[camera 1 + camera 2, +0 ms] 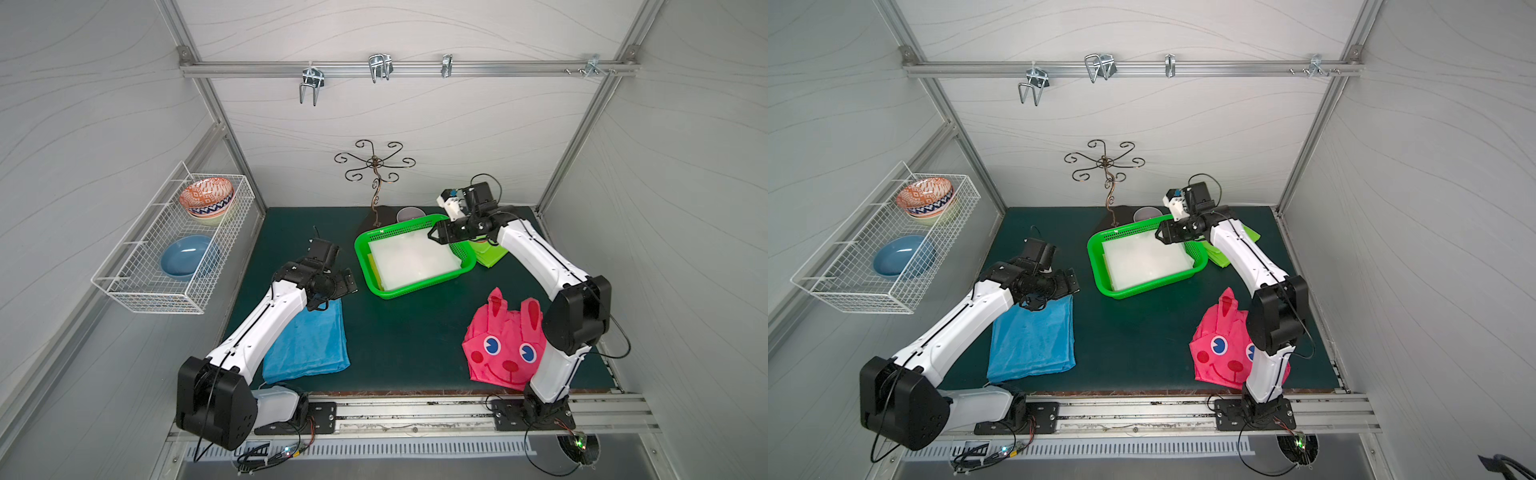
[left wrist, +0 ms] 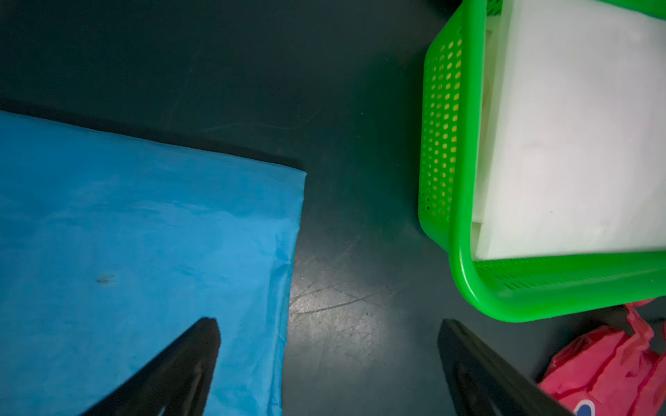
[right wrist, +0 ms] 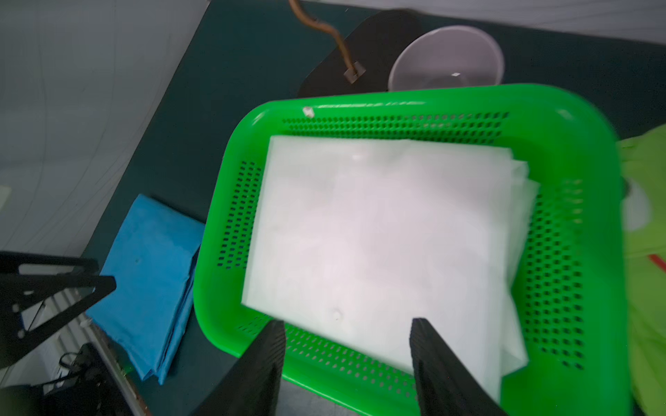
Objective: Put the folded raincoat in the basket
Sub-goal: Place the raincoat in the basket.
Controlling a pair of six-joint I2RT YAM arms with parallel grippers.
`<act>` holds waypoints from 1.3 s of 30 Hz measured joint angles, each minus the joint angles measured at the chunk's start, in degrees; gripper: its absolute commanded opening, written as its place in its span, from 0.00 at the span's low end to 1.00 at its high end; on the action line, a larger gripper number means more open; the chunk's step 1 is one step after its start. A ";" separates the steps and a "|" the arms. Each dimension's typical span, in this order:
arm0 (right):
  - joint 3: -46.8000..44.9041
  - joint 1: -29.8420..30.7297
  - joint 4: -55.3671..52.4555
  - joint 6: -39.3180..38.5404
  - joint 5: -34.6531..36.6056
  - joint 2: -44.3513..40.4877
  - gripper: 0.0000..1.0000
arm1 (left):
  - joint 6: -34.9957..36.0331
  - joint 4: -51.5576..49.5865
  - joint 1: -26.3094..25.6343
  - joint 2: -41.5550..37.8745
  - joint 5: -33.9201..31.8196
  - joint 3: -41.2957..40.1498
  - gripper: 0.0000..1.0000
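White folded raincoat (image 3: 378,234) lies flat inside the green basket (image 3: 209,288), covering nearly the whole floor. One corner's layers fan out toward the wall on the right arm's side, probably because the fold is about as big as the floor. Task looks done or all but done. Right pincer (image 3: 347,324) hangs over the basket's near wall in the right wrist view, jaws partly apart, nothing between them, not touching the raincoat as far as I can tell. That reads as a let-go pose above the drop spot. Left pincer (image 2: 328,321) is spread wide and empty, well above the table by the edge of the blue folded cloth (image 1: 309,345), apart from the basket, still moving. Pink bunny-face piece (image 1: 505,345) sits on the dark surface (image 1: 407,340) by the right arm's base, and a lime folded piece (image 1: 488,253) is just beside the basket, partly under that arm. Both are probably other raincoats, not in play now. No brand or readable text anywhere. A small white tag (image 3: 308,111) on the basket's rim is too blurred to read, and the bunny print is a face only, no letters.
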 measured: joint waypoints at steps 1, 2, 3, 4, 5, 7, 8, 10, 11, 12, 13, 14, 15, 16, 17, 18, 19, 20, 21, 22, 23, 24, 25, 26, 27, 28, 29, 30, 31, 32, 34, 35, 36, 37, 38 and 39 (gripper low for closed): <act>-1.46 1.79 0.70 0.42 -0.70 0.37 0.57 | -0.24 -0.57 0.72 -0.61 -0.85 0.00 0.99; -2.14 3.15 0.94 0.85 -1.25 0.98 0.56 | -0.57 -1.01 1.60 -1.18 -1.38 -0.02 0.99; -2.38 4.55 1.31 1.25 -1.79 2.10 0.55 | -0.94 -1.20 2.86 -1.99 -1.90 -0.20 0.99; -2.32 5.60 1.97 1.49 -2.14 3.34 0.53 | -1.25 -1.14 4.02 -2.89 -2.12 -0.57 0.99; -2.12 6.34 2.64 1.68 -2.49 4.59 0.51 | -1.57 -1.11 4.87 -3.76 -2.21 -1.03 0.99; -1.49 7.41 4.39 2.12 -3.08 7.78 0.48 | -2.16 -1.07 6.25 -5.62 -2.60 -2.29 0.99; -1.07 7.65 5.20 2.36 -3.23 9.40 0.48 | -2.38 -1.05 6.45 -6.21 -2.82 -2.78 0.99; -0.13 7.74 6.78 2.97 -3.21 12.87 0.46 | -2.58 -1.11 6.51 -6.93 -2.95 -3.58 0.99; 0.66 7.61 7.26 3.37 -3.13 14.88 0.44 | -2.56 -1.25 6.51 -6.95 -2.95 -3.72 0.99; 1.27 7.39 7.54 3.69 -3.10 16.52 0.41 | -2.54 -1.27 6.51 -6.86 -2.95 -3.74 0.99; 1.95 7.08 7.76 4.04 -3.13 18.16 0.41 | -2.47 -1.25 6.51 -6.80 -2.97 -3.74 0.99; 2.34 6.71 8.11 4.44 -3.23 19.65 0.39 | -2.36 -1.33 6.51 -6.78 -3.13 -3.74 0.99; 2.51 6.38 8.33 4.81 -3.43 20.57 0.38 | -2.16 -1.42 6.51 -6.78 -3.30 -3.74 0.99; 2.54 5.99 8.72 5.22 -3.93 21.33 0.37 | -1.95 -1.62 6.51 -6.75 -3.65 -3.74 0.99; 2.54 5.55 9.11 5.77 -4.83 21.86 0.37 | -1.70 -1.84 6.51 -6.69 -4.11 -3.74 0.99; 2.54 5.29 9.40 6.12 -5.62 22.05 0.37 | -1.53 -2.08 6.51 -6.58 -4.61 -3.72 0.99; 2.54 5.03 9.73 6.40 -6.32 22.05 0.38 | -1.38 -2.32 6.51 -6.40 -5.07 -3.72 0.99; 2.54 4.85 9.97 6.54 -7.02 22.03 0.40 | -1.25 -2.49 6.54 -6.16 -5.55 -3.72 0.99; 2.54 4.74 10.12 6.64 -7.48 21.94 0.42 | -1.14 -2.56 6.56 -5.99 -5.92 -3.69 0.99; 2.54 4.72 10.16 6.60 -7.91 21.81 0.43 | -1.05 -2.78 6.56 -5.68 -6.27 -3.63 0.99; 2.51 4.72 10.12 6.47 -8.24 21.57 0.45 | -1.03 -2.93 6.56 -5.38 -6.56 -3.56 0.99; 2.51 4.72 9.99 6.25 -8.41 21.16 0.46 | -1.01 -3.06 6.56 -5.11 -6.71 -3.50 0.99; 2.51 4.72 9.75 6.19 -8.52 20.39 0.48 | -1.01 -3.26 6.56 -4.83 -6.82 -3.41 0.99; 2.51 4.68 9.40 6.08 -8.50 19.37 0.49 | -0.98 -3.37 6.56 -4.57 -6.82 -3.37 0.99; 2.51 4.57 9.14 5.99 -8.48 18.23 0.50 | -0.98 -3.37 6.58 -4.44 -6.78 -3.37 0.99; 2.51 4.37 8.98 5.88 -8.50 16.87 0.51 | -1.01 -3.39 6.58 -4.28 -6.64 -3.37 0.99; 2.49 4.09 8.87 5.90 -8.50 15.23 0.52 | -1.05 -3.37 6.58 -4.15 -6.45 -3.37 0.99; 2.43 3.63 8.94 5.95 -8.50 13.38 0.53 | -1.07 -3.37 6.58 -4.00 -6.08 -3.37 0.99; 2.19 3.06 9.31 5.97 -8.46 11.47 0.53 | -1.14 -3.34 6.58 -3.85 -5.70 -3.37 0.99; 1.79 2.38 9.84 5.99 -8.41 9.84 0.53 | -1.29 -3.32 6.58 -3.69 -5.38 -3.37 0.99; 0.90 0.59 10.97 6.21 -8.33 7.19 0.53 | -1.49 -3.28 6.58 -3.52 -4.63 -3.37 0.99; 0.61 -0.22 11.39 6.25 -8.22 6.75 0.53 | -1.55 -3.28 6.58 -3.48 -4.39 -3.37 0.99; 0.26 -1.07 11.93 6.29 -7.82 6.62 0.52 | -1.57 -3.26 6.56 -3.43 -4.20 -3.37 0.99; -0.26 -1.81 12.33 6.29 -7.21 6.97 0.52 | -1.60 -3.23 6.58 -3.37 -4.00 -3.37 0.99; -0.70 -2.40 12.35 6.27 -6.67 7.50 0.52 | -1.60 -3.21 6.58 -3.30 -3.82 -3.37 0.99; -1.31 -2.93 12.33 6.27 -5.95 8.41 0.52 | -1.62 -3.17 6.58 -3.19 -3.58 -3.37 0.99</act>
